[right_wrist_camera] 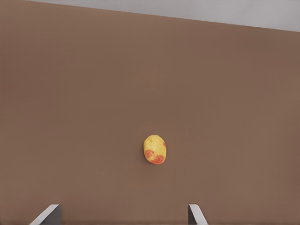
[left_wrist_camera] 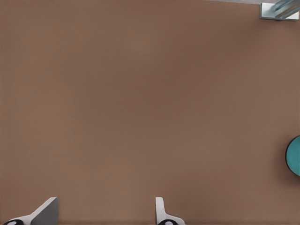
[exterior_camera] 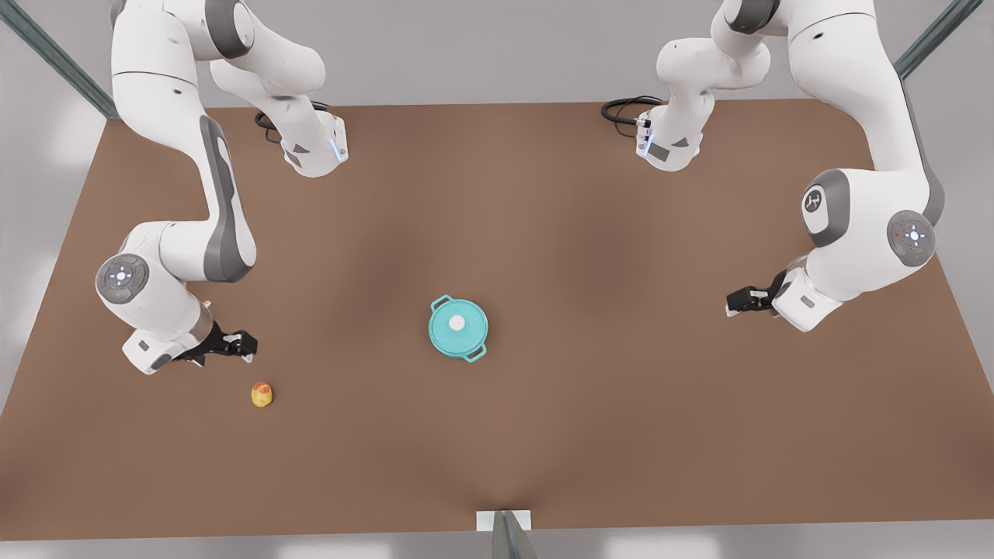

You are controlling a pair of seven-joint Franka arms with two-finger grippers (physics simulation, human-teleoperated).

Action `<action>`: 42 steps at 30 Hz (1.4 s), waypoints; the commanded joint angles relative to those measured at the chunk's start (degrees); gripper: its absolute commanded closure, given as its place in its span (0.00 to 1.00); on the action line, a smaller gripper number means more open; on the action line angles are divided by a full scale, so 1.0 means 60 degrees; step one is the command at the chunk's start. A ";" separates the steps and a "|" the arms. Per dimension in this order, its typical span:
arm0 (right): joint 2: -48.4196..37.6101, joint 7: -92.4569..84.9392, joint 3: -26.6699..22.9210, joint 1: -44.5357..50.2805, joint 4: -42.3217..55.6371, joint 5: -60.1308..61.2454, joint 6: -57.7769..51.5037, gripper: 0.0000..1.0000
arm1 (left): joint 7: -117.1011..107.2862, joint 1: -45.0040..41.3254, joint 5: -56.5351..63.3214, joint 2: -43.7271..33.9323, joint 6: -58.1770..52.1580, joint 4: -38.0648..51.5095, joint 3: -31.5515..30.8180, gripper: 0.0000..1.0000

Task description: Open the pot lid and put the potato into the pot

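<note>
- The pot (exterior_camera: 458, 328) sits near the middle of the table (exterior_camera: 543, 233), with the pot lid (exterior_camera: 457, 322) lying flat on it and the white knob (exterior_camera: 457, 321) facing up; the lid closes the pot, so it has to come off before anything can go in.
- The potato (exterior_camera: 262, 394) lies bare on the table, well apart from the pot, toward the table's edge on the front view's left and somewhat nearer its near edge.
- The right claw (exterior_camera: 237, 344) hangs just beside the potato, fingers spread with nothing between them; its wrist view has the potato (right_wrist_camera: 154, 149) ahead of the open fingertips (right_wrist_camera: 47, 213), so this arm looks placed to pick it up.
- The left claw (exterior_camera: 738, 301) hovers over bare table toward the edge on the front view's right, likewise open and empty. The pot's teal rim (left_wrist_camera: 294, 156) shows off to one side in its wrist view, which suggests this arm is meant for the lid.
- Nothing is gripped yet, so the task appears to be at its start.
</note>
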 commanded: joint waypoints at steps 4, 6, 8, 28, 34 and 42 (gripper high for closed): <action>-0.0006 -0.0233 0.0008 0.0023 0.0000 0.0030 0.0007 0.00 | -0.0433 -0.0732 0.0972 0.0122 0.0311 0.0195 -0.0074 0.00; 0.0081 -0.0233 0.0081 0.0097 0.0014 0.0000 0.0007 0.00 | -0.2070 -0.2312 0.1001 0.0239 0.0413 0.0341 -0.0279 0.00; 0.0199 -0.0219 0.0081 0.0287 0.0014 0.0015 0.0007 0.00 | -0.3640 -0.4275 0.0958 0.0767 0.0486 0.1133 -0.0294 0.00; 0.2850 -0.0570 -0.0007 0.0243 0.1025 -0.0044 0.0549 0.00 | -1.1522 -0.7661 0.2232 0.6729 0.4236 0.5014 -0.0089 0.00; 0.3187 -0.0849 0.0008 0.0170 0.0864 -0.0014 0.1120 0.00 | -1.1434 -0.7690 0.2466 0.7022 0.4749 0.5088 0.0073 0.00; 0.3085 -0.1654 0.0008 -0.0284 0.0146 0.0030 0.1868 0.00 | -1.1478 -0.7866 0.2832 0.7285 0.4749 0.4985 0.0043 0.00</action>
